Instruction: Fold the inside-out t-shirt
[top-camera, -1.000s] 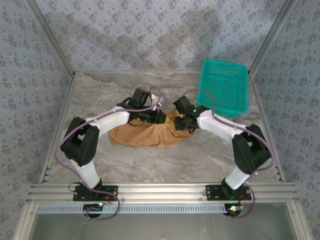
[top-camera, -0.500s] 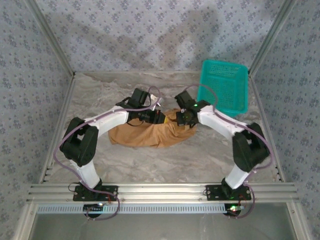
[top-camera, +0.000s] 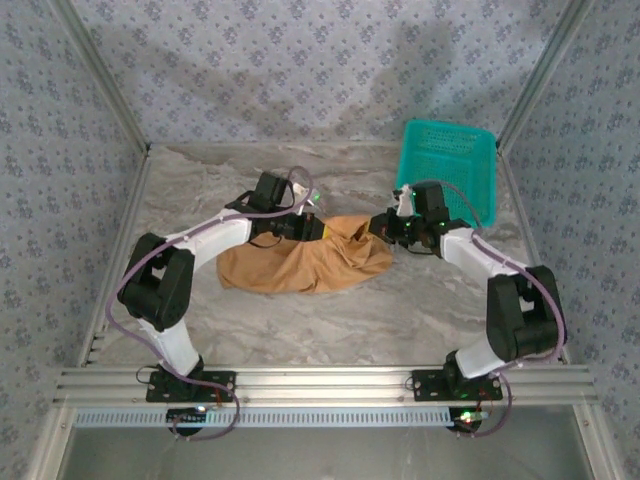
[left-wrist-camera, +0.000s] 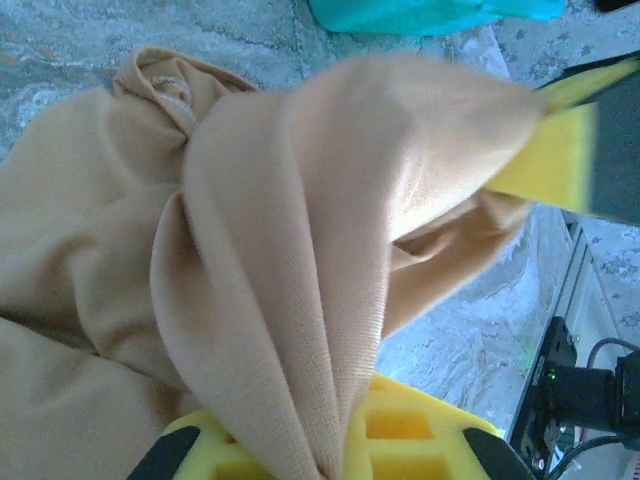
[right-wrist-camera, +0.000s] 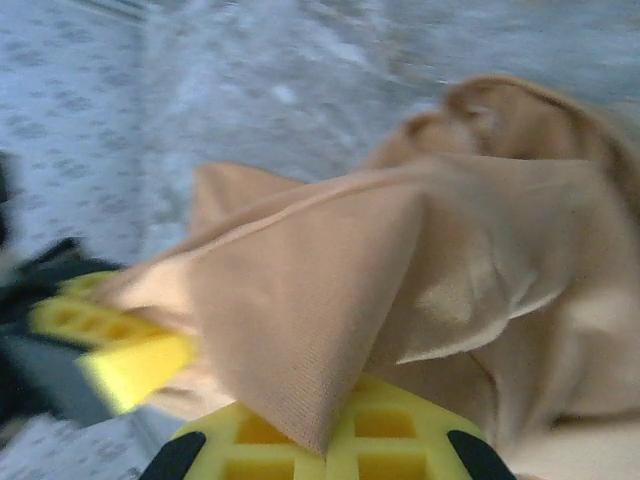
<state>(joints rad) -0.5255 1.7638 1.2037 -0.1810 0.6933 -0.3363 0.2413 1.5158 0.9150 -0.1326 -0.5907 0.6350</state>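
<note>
Marbled grey tabletop (top-camera: 330, 320) between patterned walls carries the inside-out t-shirt (top-camera: 300, 268), a tan bunched heap. The left gripper (top-camera: 318, 229) is closed tight on a fold of it. The cloth runs from between its yellow fingers (left-wrist-camera: 400, 430) across to the right gripper (top-camera: 384, 224), which pinches the other end of the same fold. Most of the shirt lies on the near side of both grippers. Just behind the right gripper stands a teal basket (top-camera: 450, 175).
</note>
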